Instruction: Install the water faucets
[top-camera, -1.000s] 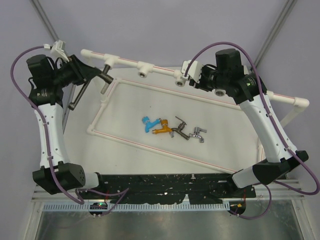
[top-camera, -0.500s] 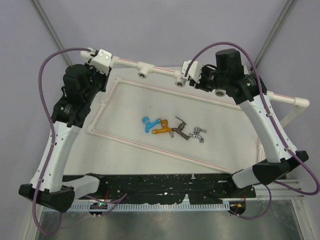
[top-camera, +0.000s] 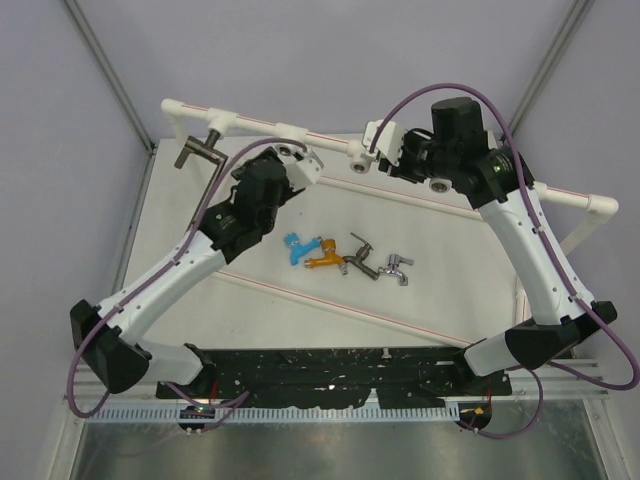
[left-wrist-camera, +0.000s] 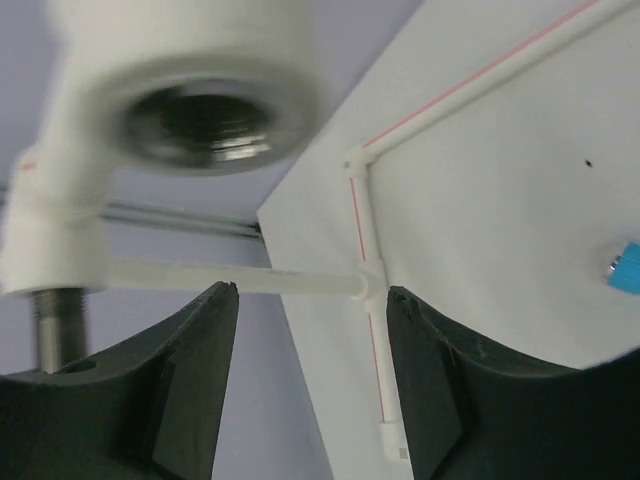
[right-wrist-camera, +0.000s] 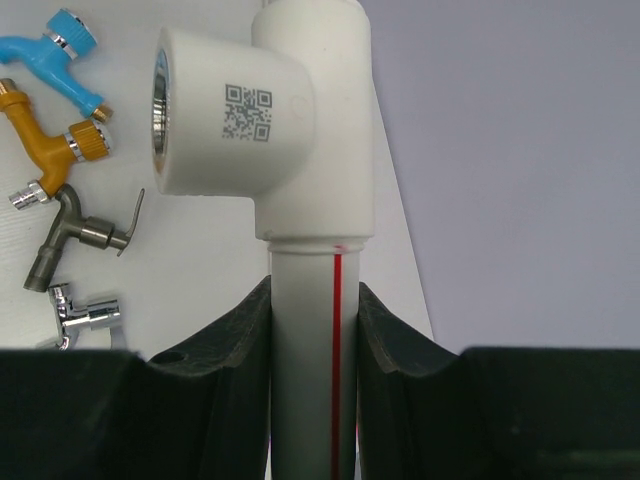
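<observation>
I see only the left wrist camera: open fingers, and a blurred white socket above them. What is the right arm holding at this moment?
Observer: The right gripper is shut on the white pipe frame, just below a tee fitting that carries a QR code.
Operator: Which faucets are not yet installed?
Observer: Four small ones lie loose in a row on the table: the blue faucet, orange faucet, dark metal faucet and chrome faucet.
Operator: And the large one?
Observer: The larger dark-grey faucet hangs by its stem from the end socket of the top rail, one socket to the left of your left gripper.
</observation>
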